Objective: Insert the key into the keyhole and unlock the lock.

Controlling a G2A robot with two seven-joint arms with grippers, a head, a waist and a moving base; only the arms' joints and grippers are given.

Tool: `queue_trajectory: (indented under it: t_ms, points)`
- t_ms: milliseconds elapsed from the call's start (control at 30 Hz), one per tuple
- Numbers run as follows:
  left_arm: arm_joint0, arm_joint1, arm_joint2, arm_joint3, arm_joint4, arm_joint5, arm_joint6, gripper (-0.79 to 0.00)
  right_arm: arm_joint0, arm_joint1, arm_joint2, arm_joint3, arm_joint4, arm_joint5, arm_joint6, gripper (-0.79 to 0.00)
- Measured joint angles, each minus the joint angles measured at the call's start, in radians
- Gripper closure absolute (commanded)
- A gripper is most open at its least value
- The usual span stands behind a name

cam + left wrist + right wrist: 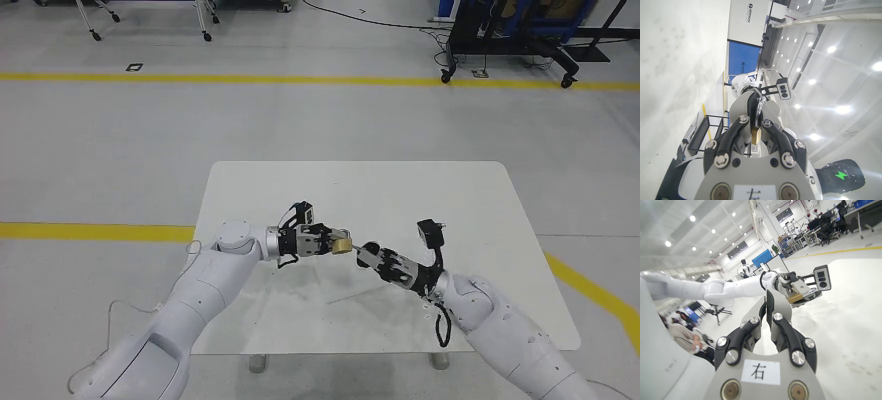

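My left gripper (330,242) is shut on the brass padlock (342,243) and holds it in the air over the middle of the white table (450,200). The padlock's silver shackle sits between the pads, and its brass body sticks out past them. Seen from the right wrist, a narrow brass side of the padlock (795,297) faces my right gripper (766,298). My right gripper (366,251) hovers just beside the lock with its pads pressed together. Only a thin metal edge of the key (764,296) shows between them.
The table's bare white top lies under both arms, with its front edge near the robot. Yellow floor lines run past the table on the far side and at both ends. Wheeled racks (510,45) stand well behind the table.
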Motion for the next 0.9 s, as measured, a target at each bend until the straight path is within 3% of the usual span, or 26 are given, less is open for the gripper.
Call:
queue_trajectory:
  t_ms: [133,367,500,900]
  points:
    - [-0.025,-0.010,-0.003,0.022,-0.006,0.036,0.021,0.000,-0.015,0.026,0.047,-0.023,0.288,0.066,0.184,0.000]
    - [-0.067,-0.018,-0.022,0.090,-0.009,0.032,0.002,0.000,-0.107,0.053,0.154,-0.099,0.439,0.107,0.234,0.000]
    - [-0.068,-0.017,-0.027,0.095,-0.012,0.026,-0.004,0.000,-0.127,0.058,0.166,-0.151,0.561,0.111,0.337,0.000]
    - [-0.068,-0.017,-0.027,0.094,-0.012,0.026,-0.004,0.000,-0.126,0.058,0.166,-0.149,0.540,0.111,0.316,0.000]
